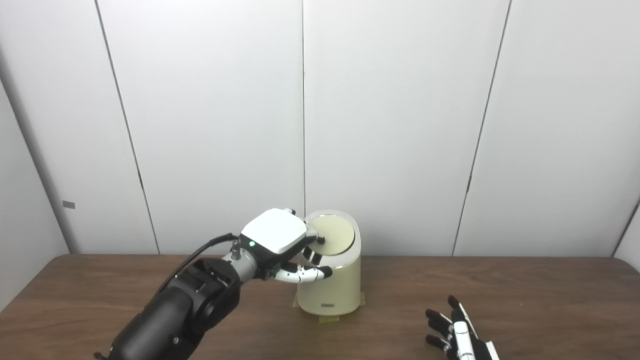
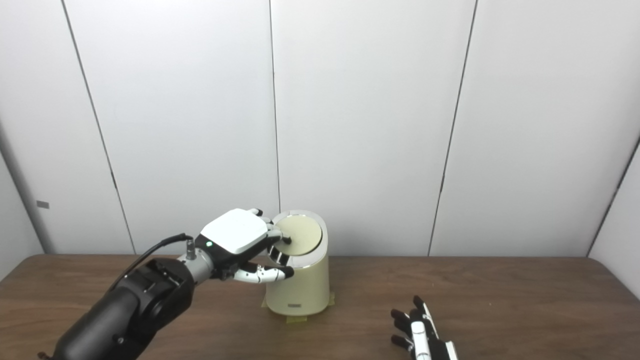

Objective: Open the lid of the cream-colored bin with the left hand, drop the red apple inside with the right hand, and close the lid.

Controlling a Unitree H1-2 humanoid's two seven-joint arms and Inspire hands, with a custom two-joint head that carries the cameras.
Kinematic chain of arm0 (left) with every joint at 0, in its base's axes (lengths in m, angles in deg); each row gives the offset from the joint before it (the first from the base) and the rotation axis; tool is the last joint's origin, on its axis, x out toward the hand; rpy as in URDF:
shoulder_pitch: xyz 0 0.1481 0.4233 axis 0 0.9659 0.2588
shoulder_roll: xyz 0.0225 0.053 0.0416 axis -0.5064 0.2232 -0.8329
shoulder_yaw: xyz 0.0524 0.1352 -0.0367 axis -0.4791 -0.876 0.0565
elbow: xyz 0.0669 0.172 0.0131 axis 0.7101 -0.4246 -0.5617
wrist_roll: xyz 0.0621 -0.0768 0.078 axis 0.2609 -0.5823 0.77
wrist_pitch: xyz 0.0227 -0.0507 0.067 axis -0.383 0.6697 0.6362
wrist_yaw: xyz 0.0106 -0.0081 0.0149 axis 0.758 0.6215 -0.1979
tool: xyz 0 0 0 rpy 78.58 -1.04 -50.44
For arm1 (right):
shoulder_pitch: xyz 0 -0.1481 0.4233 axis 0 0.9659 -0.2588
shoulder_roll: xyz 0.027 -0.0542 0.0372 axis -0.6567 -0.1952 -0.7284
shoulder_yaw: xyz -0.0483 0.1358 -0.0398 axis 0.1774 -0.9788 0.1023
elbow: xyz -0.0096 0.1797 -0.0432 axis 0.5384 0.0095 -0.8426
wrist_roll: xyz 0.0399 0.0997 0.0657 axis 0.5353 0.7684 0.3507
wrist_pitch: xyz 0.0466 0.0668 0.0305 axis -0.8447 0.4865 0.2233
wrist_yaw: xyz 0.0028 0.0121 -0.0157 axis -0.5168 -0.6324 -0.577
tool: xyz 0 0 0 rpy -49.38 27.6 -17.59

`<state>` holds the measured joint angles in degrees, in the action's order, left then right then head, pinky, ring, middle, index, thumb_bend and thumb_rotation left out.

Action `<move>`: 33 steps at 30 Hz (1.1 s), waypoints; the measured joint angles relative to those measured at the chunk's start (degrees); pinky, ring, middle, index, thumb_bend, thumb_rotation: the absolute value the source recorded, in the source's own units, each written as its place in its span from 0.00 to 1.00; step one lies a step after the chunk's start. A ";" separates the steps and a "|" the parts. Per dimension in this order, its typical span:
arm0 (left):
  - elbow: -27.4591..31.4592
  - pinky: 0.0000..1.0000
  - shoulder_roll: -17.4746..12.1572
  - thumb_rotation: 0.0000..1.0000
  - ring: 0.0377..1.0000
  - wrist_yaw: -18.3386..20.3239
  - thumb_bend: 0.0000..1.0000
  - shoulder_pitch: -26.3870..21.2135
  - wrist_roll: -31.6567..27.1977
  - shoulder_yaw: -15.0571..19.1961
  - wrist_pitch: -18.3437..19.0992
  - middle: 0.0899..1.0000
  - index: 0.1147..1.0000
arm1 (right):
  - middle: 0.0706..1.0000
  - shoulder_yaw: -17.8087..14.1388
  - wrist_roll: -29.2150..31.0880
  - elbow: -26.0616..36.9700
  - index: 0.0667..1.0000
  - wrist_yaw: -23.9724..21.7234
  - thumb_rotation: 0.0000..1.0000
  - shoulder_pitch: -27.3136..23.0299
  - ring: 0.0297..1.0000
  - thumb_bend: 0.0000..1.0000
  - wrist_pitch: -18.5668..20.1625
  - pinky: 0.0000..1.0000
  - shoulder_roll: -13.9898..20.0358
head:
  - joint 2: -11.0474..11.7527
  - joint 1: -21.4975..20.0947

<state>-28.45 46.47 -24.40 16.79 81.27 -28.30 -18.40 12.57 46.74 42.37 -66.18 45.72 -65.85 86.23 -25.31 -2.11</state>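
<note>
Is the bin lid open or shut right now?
Shut. The lid lies flat inside the bin rim, no gap or interior showing. The left robot hand has fingertips on its near edge.

Brown wood-grain table (image 1: 525, 285) stretching under and beyond both hands, running far left of left hand (image 1: 280, 245) and far right of right hand (image 1: 460, 332); white panelled wall (image 1: 400, 125) standing behind and above left hand, filling upper view; dark vertical seams (image 1: 303, 100) dividing panels, one running down just behind left hand; small grey tag (image 1: 68, 204) sitting on wall well left of left hand; yellowish tape tabs (image 1: 327, 320) lying on table below left hand.
</note>
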 measured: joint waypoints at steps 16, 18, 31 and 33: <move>0.17 1.00 0.50 0.95 0.95 -3.84 0.52 1.94 5.44 -0.09 -5.15 0.89 0.81 | 0.77 0.52 -2.38 1.62 0.96 0.71 1.00 0.06 0.80 0.40 2.42 0.71 -0.01 | -1.23 -0.53; 0.17 1.00 0.62 0.94 0.95 -3.81 0.52 1.93 5.84 -0.11 -5.42 0.89 0.79 | 0.77 0.72 -2.67 1.63 0.95 0.82 1.00 0.07 0.80 0.40 2.51 0.70 0.03 | -1.32 -0.62; 0.23 1.00 0.95 0.95 0.93 -4.42 0.51 1.92 7.94 -0.87 -6.13 0.86 0.73 | 0.76 1.96 -4.36 2.21 0.95 1.32 1.00 0.61 0.78 0.37 2.28 0.68 0.31 | -2.28 -0.79; 0.23 1.00 0.95 0.94 0.93 -4.45 0.50 1.91 8.09 -1.02 -6.20 0.86 0.73 | 0.76 2.03 -4.39 2.31 0.95 1.31 1.00 0.62 0.78 0.38 2.41 0.68 0.50 | -2.46 -0.70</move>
<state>-28.22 47.43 -28.85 18.70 89.36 -29.32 -24.60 14.60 42.35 44.68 -64.87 46.34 -63.44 86.72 -27.77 -2.81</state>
